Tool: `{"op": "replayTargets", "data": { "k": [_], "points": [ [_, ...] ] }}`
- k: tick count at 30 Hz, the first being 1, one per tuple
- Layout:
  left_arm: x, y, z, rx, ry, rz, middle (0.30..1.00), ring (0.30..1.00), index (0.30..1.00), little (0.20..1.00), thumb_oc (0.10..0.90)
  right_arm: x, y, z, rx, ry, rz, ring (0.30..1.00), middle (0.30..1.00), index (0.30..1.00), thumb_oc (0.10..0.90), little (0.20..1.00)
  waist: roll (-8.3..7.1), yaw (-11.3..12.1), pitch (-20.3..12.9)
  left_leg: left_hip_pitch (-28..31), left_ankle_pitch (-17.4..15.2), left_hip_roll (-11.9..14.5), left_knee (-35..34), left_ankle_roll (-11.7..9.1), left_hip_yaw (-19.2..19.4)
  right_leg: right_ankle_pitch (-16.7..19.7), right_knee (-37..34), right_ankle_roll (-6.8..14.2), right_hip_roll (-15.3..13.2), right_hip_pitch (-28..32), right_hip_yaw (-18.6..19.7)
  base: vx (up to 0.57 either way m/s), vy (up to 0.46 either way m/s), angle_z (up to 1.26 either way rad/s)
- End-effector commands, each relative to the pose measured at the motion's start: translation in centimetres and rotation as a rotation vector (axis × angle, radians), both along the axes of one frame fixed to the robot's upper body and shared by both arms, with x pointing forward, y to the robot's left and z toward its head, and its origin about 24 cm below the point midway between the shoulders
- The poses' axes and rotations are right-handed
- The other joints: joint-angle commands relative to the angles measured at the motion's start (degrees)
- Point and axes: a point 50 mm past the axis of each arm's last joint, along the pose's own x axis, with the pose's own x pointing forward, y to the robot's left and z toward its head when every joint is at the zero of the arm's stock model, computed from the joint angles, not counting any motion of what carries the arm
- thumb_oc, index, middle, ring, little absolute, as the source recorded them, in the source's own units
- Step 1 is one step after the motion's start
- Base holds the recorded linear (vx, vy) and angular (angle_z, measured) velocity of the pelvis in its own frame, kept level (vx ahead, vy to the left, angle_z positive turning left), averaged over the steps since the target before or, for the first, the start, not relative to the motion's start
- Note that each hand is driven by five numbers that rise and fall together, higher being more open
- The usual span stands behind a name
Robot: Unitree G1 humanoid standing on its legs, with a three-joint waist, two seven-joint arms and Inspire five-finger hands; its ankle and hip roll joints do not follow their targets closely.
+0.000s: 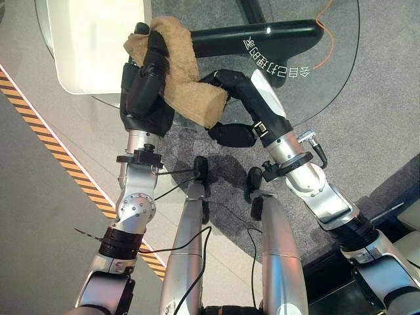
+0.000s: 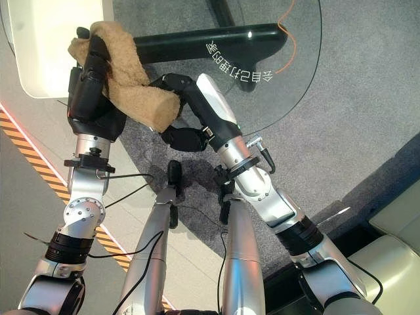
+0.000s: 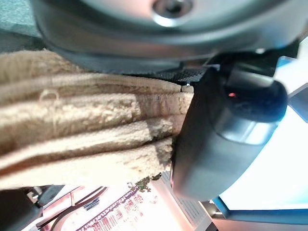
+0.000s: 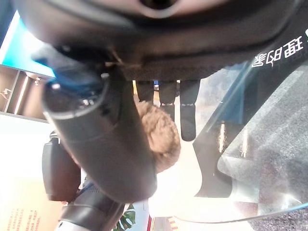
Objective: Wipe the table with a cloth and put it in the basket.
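A tan fluffy cloth (image 1: 190, 79) is folded into a thick roll and held up over the edge of the round glass table (image 1: 328, 92). My left hand (image 1: 147, 85) is shut on it, fingers curled over its upper part; the left wrist view shows the cloth (image 3: 86, 130) pressed against the thumb (image 3: 221, 134). My right hand (image 1: 246, 98) is beside the roll's lower end, which lies between its bent fingers and thumb. In the right wrist view the cloth's end (image 4: 161, 139) shows just past those fingers (image 4: 168, 96). A white rounded container (image 1: 98, 46) sits behind my left hand.
Under the glass is the table's black base (image 1: 262, 36) with white lettering. An orange cable (image 1: 325, 39) runs across the grey carpet. Black-and-orange striped tape (image 1: 39, 118) crosses the floor on the left.
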Motion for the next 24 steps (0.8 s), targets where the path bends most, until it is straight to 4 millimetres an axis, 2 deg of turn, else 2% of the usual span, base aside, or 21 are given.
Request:
{"op": "replayTargets", "data": {
  "k": [1,15,24],
  "points": [
    [-3.3,-1.9,6.4,-0.032,-0.412,-0.09,0.3,0.3,0.3,0.2,0.1,-4.4,2.1,6.3,0.161,-0.323,0.198,0.9,0.9,0.9,0.8,0.9,-0.37,0.5,-1.6,2.3,-6.2,-2.0,3.6,3.7,4.6,4.5,-8.3,1.8,2.3,3.1,-1.6,0.0,0.0,0.0],
    [-3.7,-0.8,6.6,-0.127,-0.463,-0.045,0.3,0.3,0.3,0.2,0.1,-3.8,1.1,5.9,0.214,-0.329,0.102,0.9,0.9,0.9,0.8,0.9,-0.56,0.1,-1.6,2.4,-6.5,-2.0,3.9,3.7,4.8,4.3,-8.0,1.8,2.3,3.1,-1.5,0.0,0.0,0.0],
    [-3.9,0.1,6.4,-0.136,-0.477,-0.019,0.3,0.3,0.3,0.2,0.1,-2.7,-1.4,4.9,0.28,-0.36,-0.092,0.9,0.9,0.9,0.8,0.9,-0.52,-0.3,-1.6,2.9,-6.7,-1.8,3.7,3.8,5.1,4.2,-8.0,1.9,2.4,3.5,-1.3,0.0,0.0,0.0]
  ]
}}
